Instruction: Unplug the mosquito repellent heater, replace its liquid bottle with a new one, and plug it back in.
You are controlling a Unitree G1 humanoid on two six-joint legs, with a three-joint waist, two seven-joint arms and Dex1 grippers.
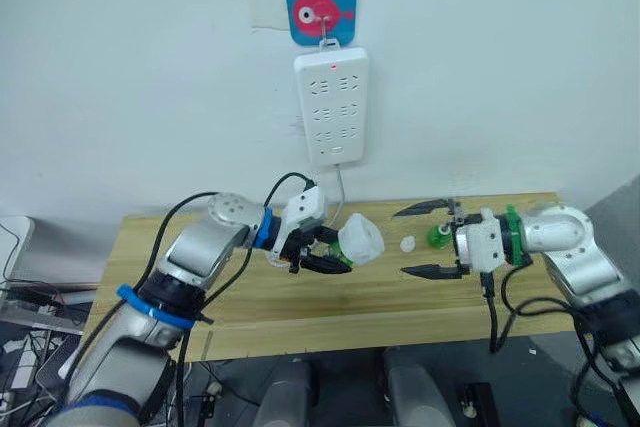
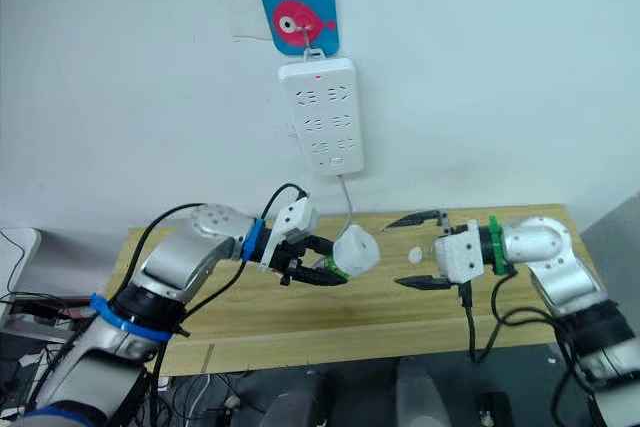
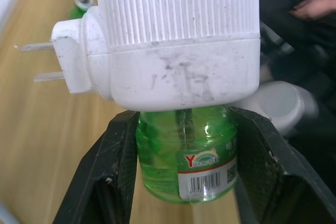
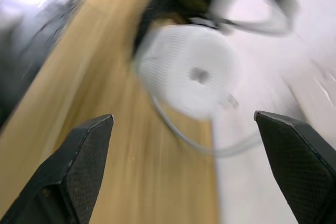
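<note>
the mosquito repellent heater point(image 3: 178, 40), a white rounded plastic unit with a ribbed cap, a scuffed body and two thin metal prongs at its back, was held above the wooden table point(image 1: 300, 307), unplugged. a clear green liquid bottle point(image 3: 186, 158) with a barcode label hung from its underside. the left gripper point(image 1: 322, 252) had its two black fingers point(image 3: 113, 171) closed on that bottle, one on each side. the left arm was bent at the elbow and reached inward over the table, the heater tipped so its cap faced the right gripper point(image 1: 428, 240).

the right gripper stood wide open and empty, its pointed fingers point(image 4: 79, 166) well apart, aimed across at the heater from the other side, the forearm roughly level. between the two grippers a small white cap point(image 1: 408, 243) lay on the table, and a second green bottle point(image 1: 438, 236) stood just by the right gripper.

on the wall behind, a tall white power strip point(image 1: 332, 105) hung from a blue hook plate with a pink fish point(image 1: 320, 7).
</note>
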